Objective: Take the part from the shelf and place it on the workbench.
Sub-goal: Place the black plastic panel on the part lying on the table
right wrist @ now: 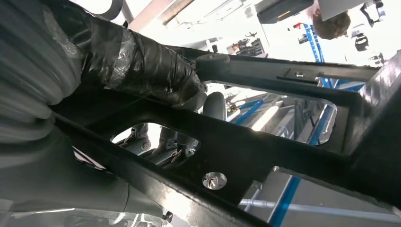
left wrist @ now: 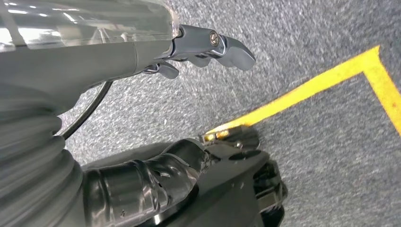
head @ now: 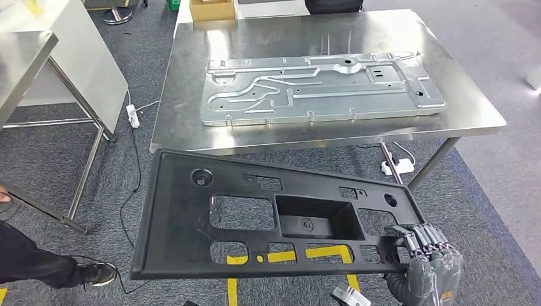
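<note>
The black plastic panel — long, flat, pierced with rectangular cut-outs around a recessed tray at its middle — hangs in the air over the grey carpet at 6 o'clock of the head view, just short of the workbench's near edge and tilted, its left end higher. The right hand grips its corner at 5 o'clock, fingers curled over the rim; the right wrist view shows the thumb pressed against a black rib. The left hand hangs over carpet and yellow floor tape, fingers loosely apart, holding nothing. On the steel workbench at 12 o'clock lies a stamped metal plate. A cardboard box sits at the far edge — contents cannot be told.
</note>
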Action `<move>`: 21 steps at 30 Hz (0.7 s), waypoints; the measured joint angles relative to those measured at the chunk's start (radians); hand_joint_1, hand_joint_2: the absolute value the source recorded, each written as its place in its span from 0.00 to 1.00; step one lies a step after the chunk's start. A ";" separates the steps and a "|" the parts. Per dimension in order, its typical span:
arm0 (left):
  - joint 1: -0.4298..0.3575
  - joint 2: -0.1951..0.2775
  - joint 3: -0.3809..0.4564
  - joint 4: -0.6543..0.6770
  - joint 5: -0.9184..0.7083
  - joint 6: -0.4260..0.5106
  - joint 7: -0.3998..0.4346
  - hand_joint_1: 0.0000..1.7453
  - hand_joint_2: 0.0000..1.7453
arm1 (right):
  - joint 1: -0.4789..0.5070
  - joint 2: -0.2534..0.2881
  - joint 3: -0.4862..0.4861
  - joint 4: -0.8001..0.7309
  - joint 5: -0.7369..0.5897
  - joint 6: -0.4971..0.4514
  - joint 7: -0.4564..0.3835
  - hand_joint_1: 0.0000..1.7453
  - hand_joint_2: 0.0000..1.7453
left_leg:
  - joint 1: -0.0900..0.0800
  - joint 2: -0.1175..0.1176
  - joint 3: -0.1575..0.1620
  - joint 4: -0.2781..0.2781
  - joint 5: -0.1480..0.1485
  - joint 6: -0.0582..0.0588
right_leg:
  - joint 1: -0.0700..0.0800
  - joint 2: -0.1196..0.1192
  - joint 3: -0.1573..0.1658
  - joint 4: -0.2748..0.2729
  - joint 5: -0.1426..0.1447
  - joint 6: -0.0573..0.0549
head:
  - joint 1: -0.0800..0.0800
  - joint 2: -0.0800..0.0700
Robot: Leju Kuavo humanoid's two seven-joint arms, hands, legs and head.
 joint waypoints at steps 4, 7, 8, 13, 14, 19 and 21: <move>0.000 0.000 0.000 0.000 0.000 0.000 0.000 0.00 1.00 | 0.000 0.000 0.000 0.000 -0.007 0.000 0.006 1.00 1.00 | 0.003 0.020 -0.068 0.147 -0.087 -0.016 | -0.003 -0.022 0.002 -0.009 0.004 -0.021 | -0.003 0.000; 0.001 0.000 0.000 0.000 0.000 0.000 0.000 0.00 1.00 | 0.000 -0.002 0.000 0.000 -0.014 0.000 0.012 1.00 1.00 | 0.005 0.024 -0.125 0.266 -0.119 -0.020 | 0.001 -0.036 0.002 -0.009 0.003 -0.024 | -0.003 0.000; 0.002 0.001 0.000 0.000 0.000 0.000 0.000 0.00 1.00 | 0.000 -0.002 0.000 0.001 -0.017 0.000 0.013 1.00 1.00 | 0.005 0.026 -0.113 0.240 -0.095 -0.019 | 0.001 -0.039 0.003 -0.009 0.002 -0.024 | -0.003 0.000; -0.001 0.001 0.000 0.000 0.000 -0.001 0.000 0.00 1.00 | -0.001 -0.004 0.001 0.001 -0.023 0.000 0.019 1.00 1.00 | -0.007 0.053 0.003 -0.002 -0.001 0.004 | 0.006 -0.049 0.010 -0.008 -0.003 -0.008 | -0.003 0.000; -0.001 0.001 0.000 0.000 0.000 -0.001 0.000 0.00 1.00 | -0.001 -0.004 0.001 0.001 -0.024 0.000 0.019 1.00 1.00 | -0.008 0.050 0.003 -0.006 0.000 0.007 | 0.006 -0.051 0.010 -0.009 -0.002 -0.002 | -0.003 0.000; 0.000 0.001 0.000 0.000 0.000 0.000 0.002 0.00 1.00 | 0.000 -0.005 0.001 0.001 -0.025 0.000 0.017 1.00 1.00 | -0.001 0.041 0.008 -0.021 0.012 0.030 | 0.003 -0.035 -0.044 0.115 -0.080 0.020 | -0.002 0.000; -0.001 0.001 0.000 0.000 0.000 0.000 0.002 0.00 1.00 | 0.001 -0.005 0.001 0.001 -0.026 0.000 0.016 1.00 1.00 | -0.002 0.036 0.007 -0.020 0.012 0.033 | 0.002 -0.031 -0.104 0.235 -0.126 0.024 | -0.002 0.000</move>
